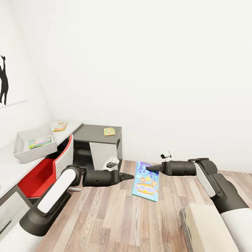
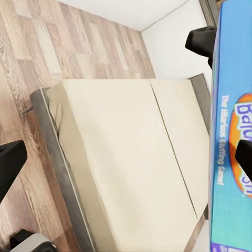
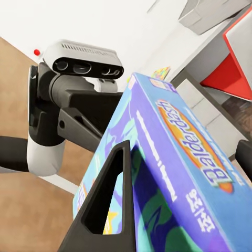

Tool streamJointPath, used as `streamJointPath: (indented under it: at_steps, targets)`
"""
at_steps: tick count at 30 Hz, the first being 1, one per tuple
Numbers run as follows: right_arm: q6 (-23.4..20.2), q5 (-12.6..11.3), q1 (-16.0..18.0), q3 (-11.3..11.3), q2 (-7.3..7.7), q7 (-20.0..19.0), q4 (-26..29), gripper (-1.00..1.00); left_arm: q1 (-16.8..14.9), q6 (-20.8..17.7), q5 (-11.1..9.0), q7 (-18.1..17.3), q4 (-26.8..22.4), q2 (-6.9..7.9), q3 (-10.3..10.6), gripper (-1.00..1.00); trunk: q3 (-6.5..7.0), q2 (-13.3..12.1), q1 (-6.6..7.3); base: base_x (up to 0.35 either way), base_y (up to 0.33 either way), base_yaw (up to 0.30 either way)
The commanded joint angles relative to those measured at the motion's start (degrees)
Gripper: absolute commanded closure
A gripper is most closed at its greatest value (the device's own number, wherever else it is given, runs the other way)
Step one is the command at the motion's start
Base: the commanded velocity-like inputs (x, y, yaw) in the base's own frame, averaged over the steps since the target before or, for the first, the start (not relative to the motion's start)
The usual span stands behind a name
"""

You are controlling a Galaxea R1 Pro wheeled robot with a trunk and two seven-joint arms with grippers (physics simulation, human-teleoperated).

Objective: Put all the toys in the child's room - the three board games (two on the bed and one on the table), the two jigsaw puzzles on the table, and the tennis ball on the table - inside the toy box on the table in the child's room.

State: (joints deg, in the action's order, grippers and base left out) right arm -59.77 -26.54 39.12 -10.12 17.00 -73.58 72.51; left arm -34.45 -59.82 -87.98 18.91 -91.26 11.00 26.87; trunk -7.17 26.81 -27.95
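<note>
A blue board game (image 1: 146, 183) with "Balderdash" lettering hangs tilted above the wood floor, and my right gripper (image 1: 148, 168) is shut on its upper edge. The right wrist view has the box (image 3: 184, 136) between that gripper's fingers (image 3: 105, 199). My left gripper (image 1: 131, 176) stands open just left of the box, which sits beside one finger (image 2: 244, 157). The grey toy box (image 1: 21, 147) rests on the pale table (image 1: 10, 171) at left with a colourful flat box (image 1: 40, 141) inside. A jigsaw puzzle (image 1: 109, 131) lies on the dark grey top (image 1: 94, 134).
A flat yellow and red box (image 1: 60, 126) lies on the pale top behind the bin. A red chair (image 1: 45, 171) is tucked under the table. The beige bed (image 1: 206, 224) (image 2: 121, 157) juts in at lower right. Wood floor lies open between table and bed.
</note>
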Motion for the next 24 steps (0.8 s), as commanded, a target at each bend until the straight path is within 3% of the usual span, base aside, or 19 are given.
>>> streamJointPath:
  at_steps: [1,24]
  targets:
    - [-0.2,-0.1,0.1,0.0,0.04,-0.1,0.0,1.00,-0.1,0.1,-1.1,0.5,-0.1,0.04,0.1,-1.00,-0.12,0.1,-0.03,0.000,0.000,0.000]
    - [-0.2,-0.1,0.1,0.0,0.05,-0.1,0.0,1.00,-0.1,0.1,-1.1,0.4,-0.1,0.08,0.0,-1.00,-0.12,0.1,-0.03,0.000,0.000,0.000]
